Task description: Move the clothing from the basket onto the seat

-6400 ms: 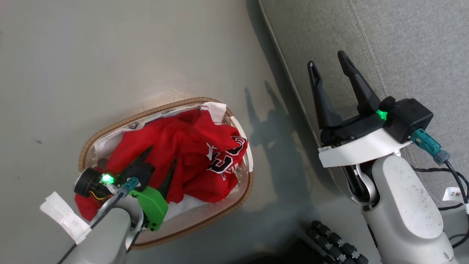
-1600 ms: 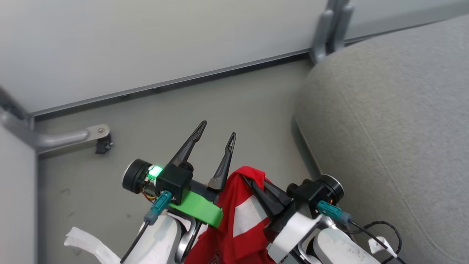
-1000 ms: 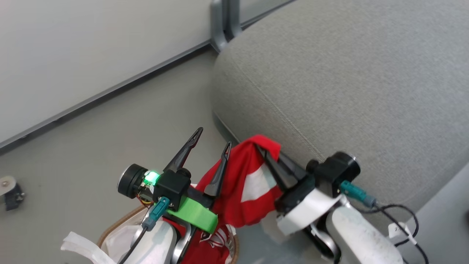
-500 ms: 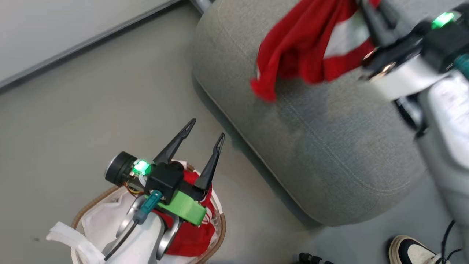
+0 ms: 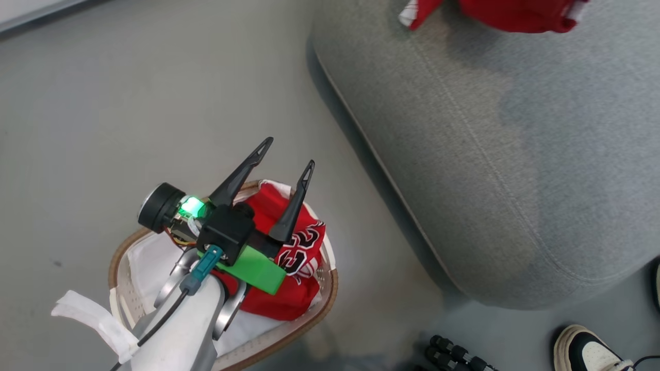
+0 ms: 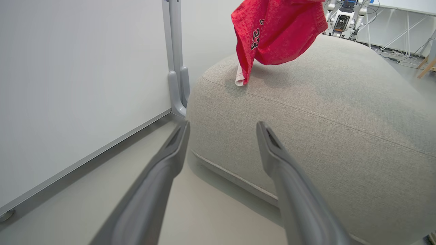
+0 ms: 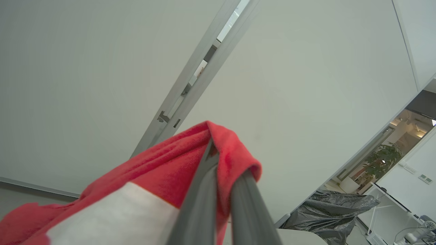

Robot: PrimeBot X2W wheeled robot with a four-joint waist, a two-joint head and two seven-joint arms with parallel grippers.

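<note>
- Red clothing (image 6: 279,34), numbered 23, dangles over the seat (image 6: 323,112), pinched by the right gripper (image 7: 226,163).
- Left gripper (image 5: 289,152) gapes empty above the basket (image 5: 334,282).
- Earlier the garment hung beside the seat.

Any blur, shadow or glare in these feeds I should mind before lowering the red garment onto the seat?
Head view: sharp; soft shadow on the seat under the hanging red garment. Left wrist view: clear, the 23 legible. Right wrist view: the shut right gripper and pinched cloth look soft, close to the lens. No strong glare.
</note>
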